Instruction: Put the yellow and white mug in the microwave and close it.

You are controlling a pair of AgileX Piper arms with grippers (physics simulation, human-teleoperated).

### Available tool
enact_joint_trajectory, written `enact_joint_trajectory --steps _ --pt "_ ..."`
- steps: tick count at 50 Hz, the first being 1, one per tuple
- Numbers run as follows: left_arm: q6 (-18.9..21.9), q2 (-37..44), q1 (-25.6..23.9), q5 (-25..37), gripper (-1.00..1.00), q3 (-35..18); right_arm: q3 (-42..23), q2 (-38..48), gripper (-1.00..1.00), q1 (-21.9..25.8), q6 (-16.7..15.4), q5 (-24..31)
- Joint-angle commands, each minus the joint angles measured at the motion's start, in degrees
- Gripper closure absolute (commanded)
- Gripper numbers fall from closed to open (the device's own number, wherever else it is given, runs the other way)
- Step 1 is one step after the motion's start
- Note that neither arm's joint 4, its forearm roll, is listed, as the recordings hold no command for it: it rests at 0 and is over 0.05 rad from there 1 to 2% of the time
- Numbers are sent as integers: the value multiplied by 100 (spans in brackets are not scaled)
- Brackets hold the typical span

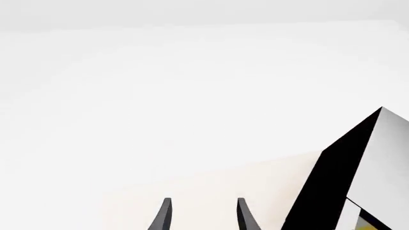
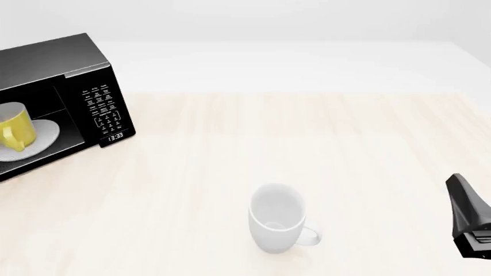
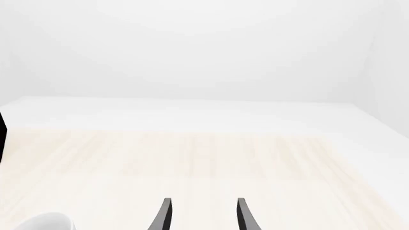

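Note:
The black microwave (image 2: pixel 54 60) stands at the table's far left, its inside open to view. The yellow and white mug (image 2: pixel 15 129) stands upright inside it on the white turntable plate (image 2: pixel 48 133), handle toward the front. In the left wrist view my left gripper (image 1: pixel 203 201) is open and empty, with a corner of the microwave (image 1: pixel 326 187) beside it and a sliver of yellow (image 1: pixel 367 224) at the frame's edge. My right gripper (image 3: pixel 203 201) is open and empty. Its arm (image 2: pixel 470 218) shows at the front view's right edge. The microwave's door is not in view.
A larger all-white mug (image 2: pixel 276 221) stands upright on the light wooden table (image 2: pixel 307 132) near the front middle, handle to the right. Its rim also shows in the right wrist view (image 3: pixel 45 221). The left arm is outside the front view.

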Motion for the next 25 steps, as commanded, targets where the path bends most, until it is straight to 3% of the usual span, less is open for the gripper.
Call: enact_joint_trajectory --steps 1,4,9,14,25 --pt "277 364 108 -185 -100 214 4 -6 -100 -47 16 1" --pt "87 280 -17 -206 -100 332 4 -6 -100 -48 16 1" --pt "224 330 -79 -321 -100 498 5 -7 -100 -47 17 0" --pt "265 112 -564 -202 -100 785 4 -6 -100 -46 16 1" --pt "480 45 -837 -293 -100 1030 4 -6 -100 -47 16 1"
